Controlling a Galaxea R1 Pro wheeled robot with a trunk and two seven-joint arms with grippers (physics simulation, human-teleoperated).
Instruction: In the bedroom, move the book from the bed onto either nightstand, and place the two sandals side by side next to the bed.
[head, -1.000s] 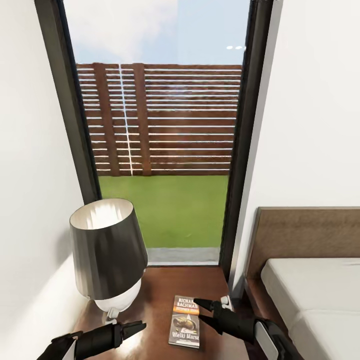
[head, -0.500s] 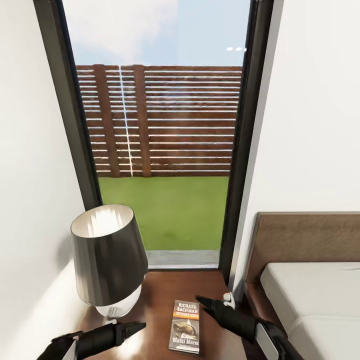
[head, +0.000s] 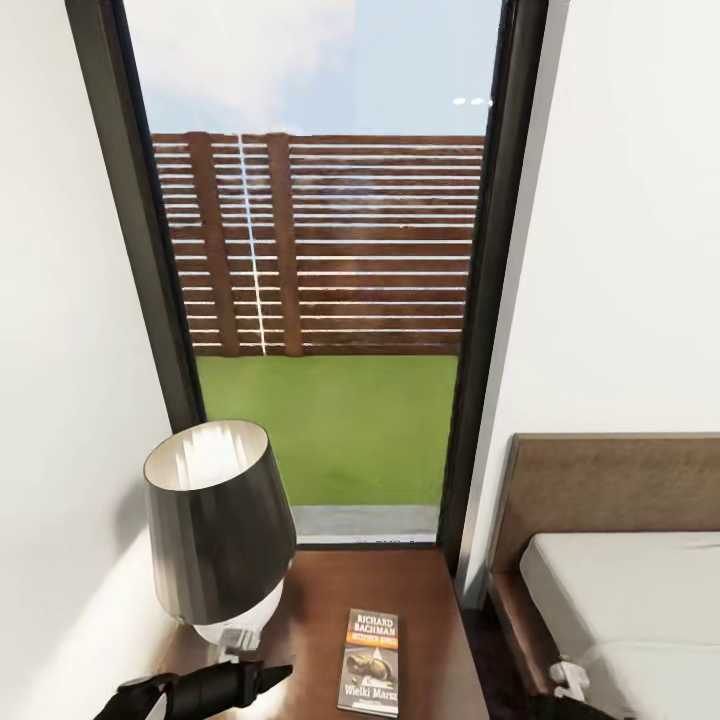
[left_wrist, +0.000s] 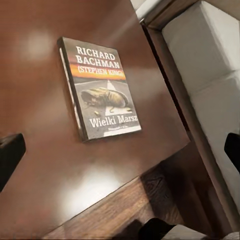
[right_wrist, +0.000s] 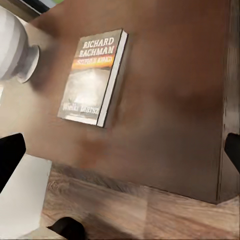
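A tall dark-framed window (head: 330, 280) looks out on a slatted fence (head: 320, 245) and grass (head: 340, 425) between white walls. To the right stands the bed (head: 620, 590), with a brown headboard and pale grey mattress. Beside it, under the window, is the dark wooden nightstand (head: 400, 590), carrying a lamp (head: 218, 525) with a dark shade on its left part. The book (head: 370, 662) lies flat and face up on the nightstand top, right of the lamp, touched by nothing. The left gripper (head: 272, 672) hangs low over the nightstand just left of the book, its dark fingers (left_wrist: 11, 152) set wide apart with nothing between them. The right gripper (right_wrist: 120, 145) hangs to the right of the book, also spread wide and empty
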